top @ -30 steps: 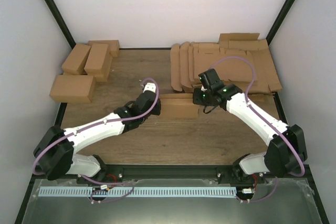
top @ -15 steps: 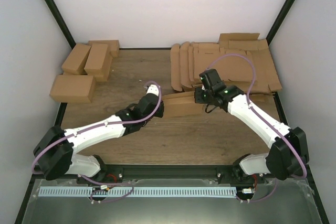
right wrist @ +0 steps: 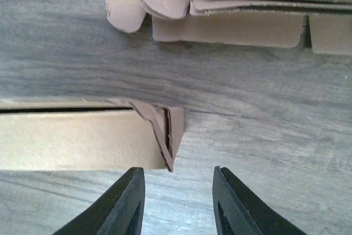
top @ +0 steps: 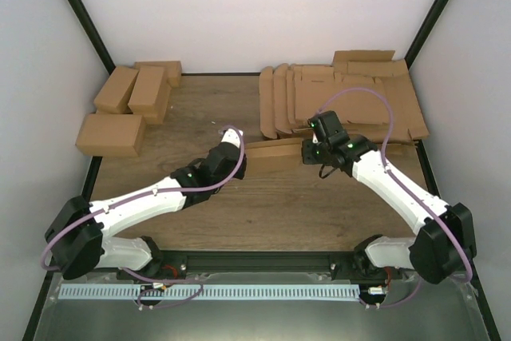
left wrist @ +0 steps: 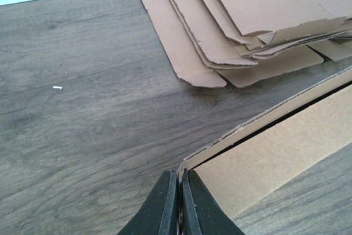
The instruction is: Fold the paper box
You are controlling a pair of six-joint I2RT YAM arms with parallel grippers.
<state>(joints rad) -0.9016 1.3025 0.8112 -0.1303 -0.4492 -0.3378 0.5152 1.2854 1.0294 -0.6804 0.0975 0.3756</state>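
The paper box (top: 271,155) is plain brown, same as the flat blanks (top: 359,109) far right and the folded cartons (top: 128,93) far left. The tabletop (top: 239,213) is grey-brown wood grain. The left arm (top: 136,201) and right arm (top: 395,185) are white with black joints and purple cables (top: 355,89). The left gripper (left wrist: 179,191) and right gripper (right wrist: 177,177) are black.

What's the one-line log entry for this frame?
left gripper: shut on partly folded brown cardboard box corner | right gripper: open, at box's tucked end

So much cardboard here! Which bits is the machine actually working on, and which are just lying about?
In the job: half-folded brown cardboard box, pinched by the left claw; the open right claw at its other end.
Lying about: pile of flat brown cardboard blanks, back right; finished brown cardboard cartons, back left.
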